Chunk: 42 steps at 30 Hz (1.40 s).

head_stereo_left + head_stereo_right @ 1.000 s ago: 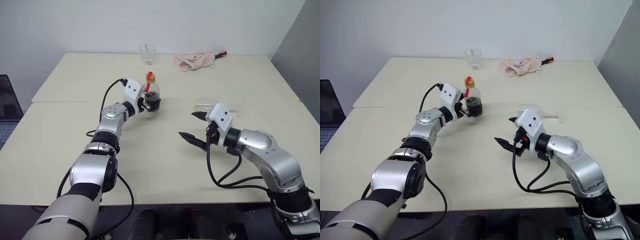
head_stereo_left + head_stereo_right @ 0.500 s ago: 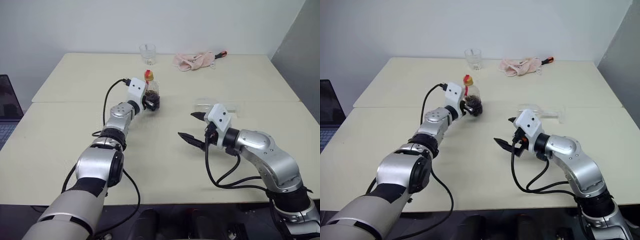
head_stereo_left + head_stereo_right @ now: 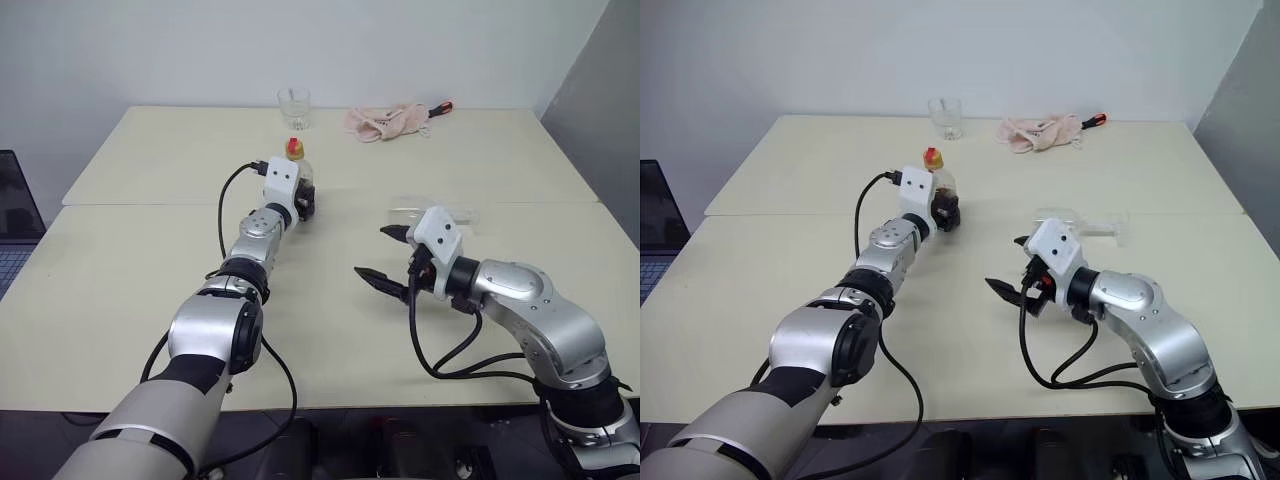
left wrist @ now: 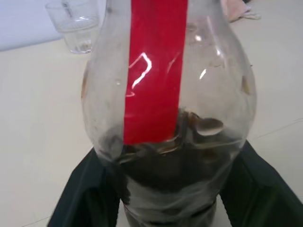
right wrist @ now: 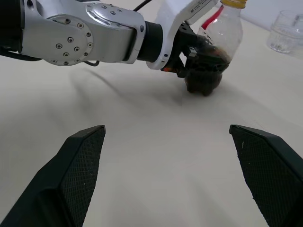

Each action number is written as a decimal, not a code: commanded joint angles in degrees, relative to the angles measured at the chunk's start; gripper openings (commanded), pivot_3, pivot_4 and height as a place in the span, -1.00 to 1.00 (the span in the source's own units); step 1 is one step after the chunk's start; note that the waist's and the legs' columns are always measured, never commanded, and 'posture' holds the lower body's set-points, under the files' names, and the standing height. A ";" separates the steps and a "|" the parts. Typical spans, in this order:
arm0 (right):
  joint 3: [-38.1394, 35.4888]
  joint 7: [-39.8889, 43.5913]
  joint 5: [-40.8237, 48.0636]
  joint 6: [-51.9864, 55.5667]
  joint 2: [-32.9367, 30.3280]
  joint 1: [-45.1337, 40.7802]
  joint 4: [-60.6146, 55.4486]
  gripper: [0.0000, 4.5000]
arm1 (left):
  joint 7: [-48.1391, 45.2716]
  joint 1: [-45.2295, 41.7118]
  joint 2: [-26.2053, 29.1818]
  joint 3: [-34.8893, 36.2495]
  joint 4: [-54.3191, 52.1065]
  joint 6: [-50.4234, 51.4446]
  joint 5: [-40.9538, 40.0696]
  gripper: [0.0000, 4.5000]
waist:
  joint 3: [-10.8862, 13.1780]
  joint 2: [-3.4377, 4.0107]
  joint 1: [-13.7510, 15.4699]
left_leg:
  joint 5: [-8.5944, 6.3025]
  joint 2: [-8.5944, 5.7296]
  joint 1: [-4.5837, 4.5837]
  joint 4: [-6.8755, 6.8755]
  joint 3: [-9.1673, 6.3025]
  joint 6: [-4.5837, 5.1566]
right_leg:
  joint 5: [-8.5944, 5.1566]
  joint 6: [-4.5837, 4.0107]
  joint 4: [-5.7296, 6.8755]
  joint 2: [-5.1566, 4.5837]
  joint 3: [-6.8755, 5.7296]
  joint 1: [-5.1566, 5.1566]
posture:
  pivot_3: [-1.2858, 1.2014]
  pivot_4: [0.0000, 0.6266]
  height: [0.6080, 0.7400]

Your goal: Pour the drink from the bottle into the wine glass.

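Observation:
The bottle [image 4: 156, 71], clear plastic with a yellow cap [image 3: 294, 148] and a red strip, stands upright near the table's middle. Dark drink [image 4: 170, 175] fills its bottom. My left gripper [image 3: 303, 203] points level at it, and its black fingers [image 4: 75, 189] press both sides of the lower body. My right gripper [image 3: 372, 251] hovers open to the right, with nothing between its fingers [image 5: 80, 165]. A clear stemmed glass, apparently the wine glass [image 3: 1080, 222], lies on its side just behind the right gripper.
A short clear tumbler [image 3: 294, 106] stands at the table's far edge. To its right lies a pink cloth [image 3: 385, 120] beside a red-handled tool [image 3: 440, 106]. A dark laptop [image 3: 15, 220] sits off the left edge. A seam [image 3: 150, 204] runs across the tabletop.
My left wrist has swung to face the bottle squarely, and its fingers have closed in from wide open onto the bottle's lower body. The right arm has stayed put.

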 commanded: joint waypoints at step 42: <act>-8.69 -6.06 26.16 12.71 0.36 -9.73 -8.00 1.00 | -60.23 35.29 14.49 -14.67 -75.13 22.01 -19.23 -0.52 | -0.01 0.04 -0.81 | -0.09 0.05 0.02 -0.03 -0.05 0.16 | -0.02 -0.06 -0.03 0.00 0.05 0.07 | 0.03 -0.52 1.00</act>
